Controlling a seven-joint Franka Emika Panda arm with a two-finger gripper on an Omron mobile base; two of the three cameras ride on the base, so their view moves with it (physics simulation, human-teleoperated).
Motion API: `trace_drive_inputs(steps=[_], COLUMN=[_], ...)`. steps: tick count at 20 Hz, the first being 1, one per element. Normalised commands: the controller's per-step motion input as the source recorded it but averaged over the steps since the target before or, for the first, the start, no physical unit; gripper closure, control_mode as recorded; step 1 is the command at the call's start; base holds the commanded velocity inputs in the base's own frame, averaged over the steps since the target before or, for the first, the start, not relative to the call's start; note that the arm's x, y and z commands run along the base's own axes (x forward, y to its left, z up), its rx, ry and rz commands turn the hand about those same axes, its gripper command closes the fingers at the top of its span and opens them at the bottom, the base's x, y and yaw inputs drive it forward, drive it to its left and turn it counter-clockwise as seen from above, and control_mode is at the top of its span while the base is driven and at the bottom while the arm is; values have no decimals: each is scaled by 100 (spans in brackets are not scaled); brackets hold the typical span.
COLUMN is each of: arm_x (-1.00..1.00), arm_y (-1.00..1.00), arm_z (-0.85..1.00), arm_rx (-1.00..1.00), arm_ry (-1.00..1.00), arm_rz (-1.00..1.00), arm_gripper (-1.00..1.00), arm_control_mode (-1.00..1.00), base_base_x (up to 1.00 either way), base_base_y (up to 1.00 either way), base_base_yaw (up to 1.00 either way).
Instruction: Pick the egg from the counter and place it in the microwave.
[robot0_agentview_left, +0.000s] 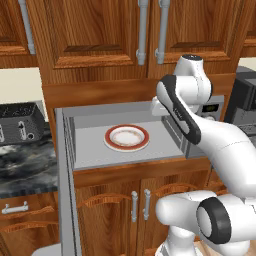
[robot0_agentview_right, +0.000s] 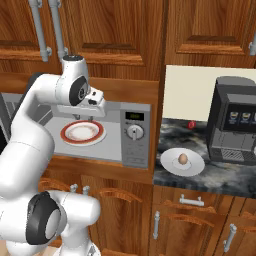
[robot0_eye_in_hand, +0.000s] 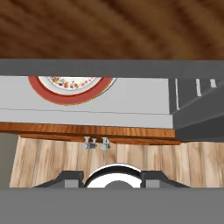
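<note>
At the far left sits a black toaster (robot0_agentview_left: 20, 124) on the counter (robot0_agentview_left: 25, 170); next to it the microwave (robot0_agentview_right: 135, 137) stands open, its door (robot0_agentview_left: 64, 175) swung out to the left, with a red-rimmed plate (robot0_agentview_left: 127, 137) lying on its grey floor. The gripper (robot0_agentview_right: 82, 107) hangs at the mouth of the cavity, just above that plate. The hand view looks down past the plate's rim to the cabinet front and wooden floor below, but the fingertips are not clear in it, so I cannot tell how far apart the jaws stand; nothing appears to be in them.

The egg (robot0_agentview_right: 183, 159) is well to the right, past the microwave's dial panel, resting on a white plate (robot0_agentview_right: 181, 162) on the counter to the left of the black coffee machine (robot0_agentview_right: 235, 120). It seems to stand with its long axis roughly upright — though at this size that is a guess.

The reach is therefore the step in hand, as I judge it. The arm should draw back clear of the microwave, swing right over the egg, and descend straight — closing across the narrow waist, gently, since a smooth oval will squirt out of a hard or off-centre pinch.
</note>
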Motion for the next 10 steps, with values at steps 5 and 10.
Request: trace_drive_inputs(steps=[5, 10], arm_x=[-3, -43], arm_y=[0, -31], arm_z=[0, -38], arm_rx=[0, -1], arm_ry=[0, -4], arm_rz=[0, 0], arm_gripper=[-100, -100], arm_control_mode=[-100, -100], base_base_x=[0, 0], base_base_y=[0, 0], base_base_yaw=[0, 0])
